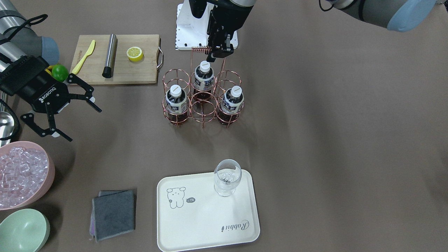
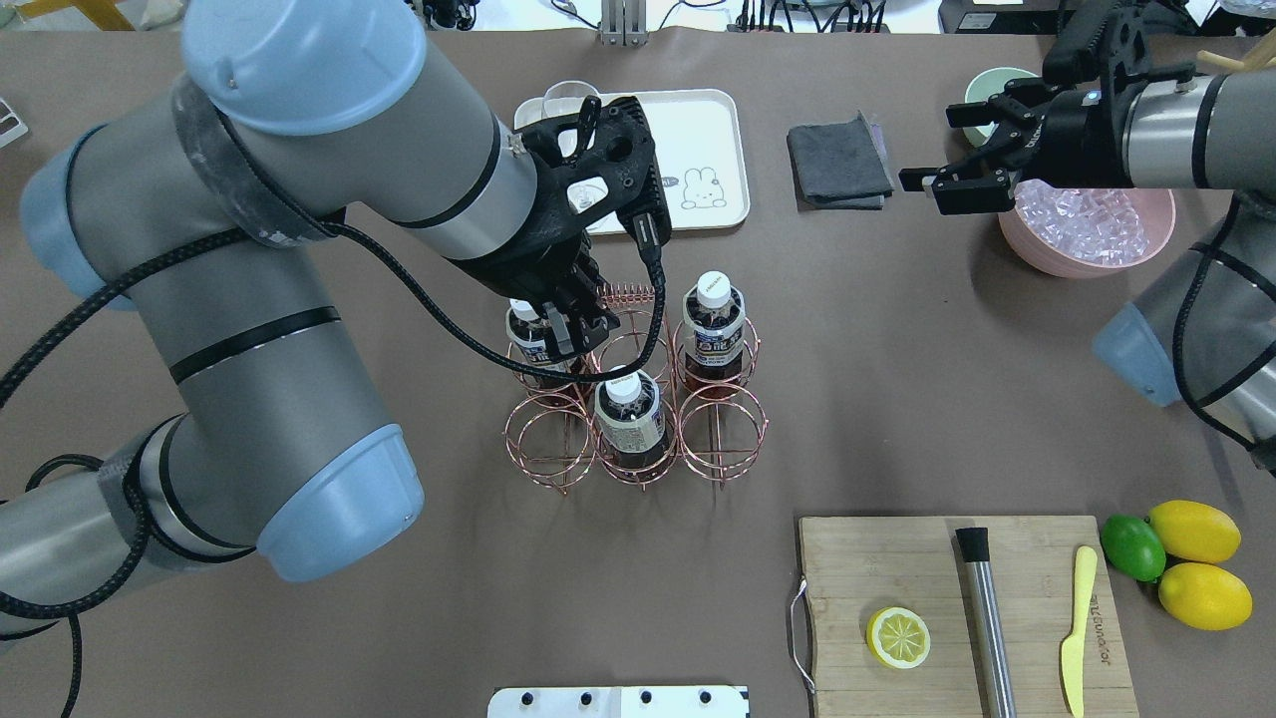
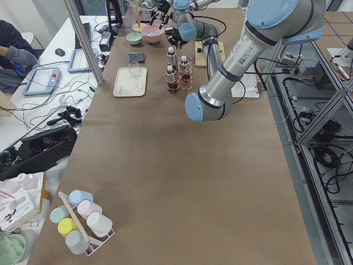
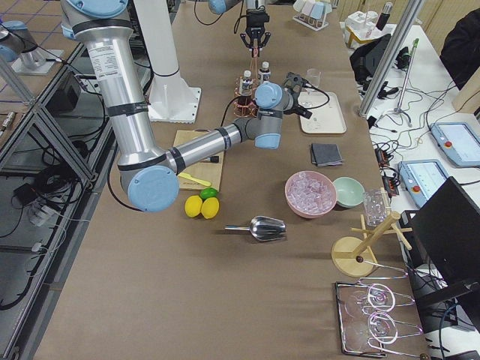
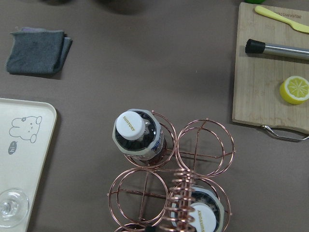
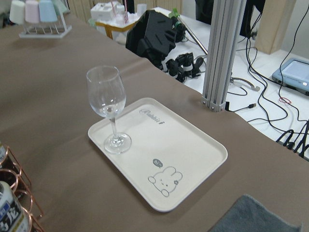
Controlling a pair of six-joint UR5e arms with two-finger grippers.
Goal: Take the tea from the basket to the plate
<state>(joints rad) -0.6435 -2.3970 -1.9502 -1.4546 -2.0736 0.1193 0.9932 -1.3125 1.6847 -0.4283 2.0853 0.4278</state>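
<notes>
One left gripper (image 1: 220,55), downward-pointing, over basket (image 1: 203,102).

I log the left arm (image 2: 299,329) and right arm (image 2: 1186,105) as grey tubes with pale-blue joint caps and black bands. A braided black cable (image 2: 120,284) runs along the left. The black right gripper (image 1: 78,119) bears white ROBOTIQ lettering; the left gripper (image 2: 578,334) is likewise black.

Seen from overhead, the left gripper (image 2: 578,334) covers much of one tea bottle (image 2: 523,344), and its arm (image 2: 449,189) hides nearly all of the stemmed glass (image 2: 563,92). In the left wrist view the basket handle (image 5: 181,193) crosses a second tea bottle (image 5: 200,217), which the lower edge cuts off. The jaws are perhaps slightly apart; I cannot tell.
</notes>
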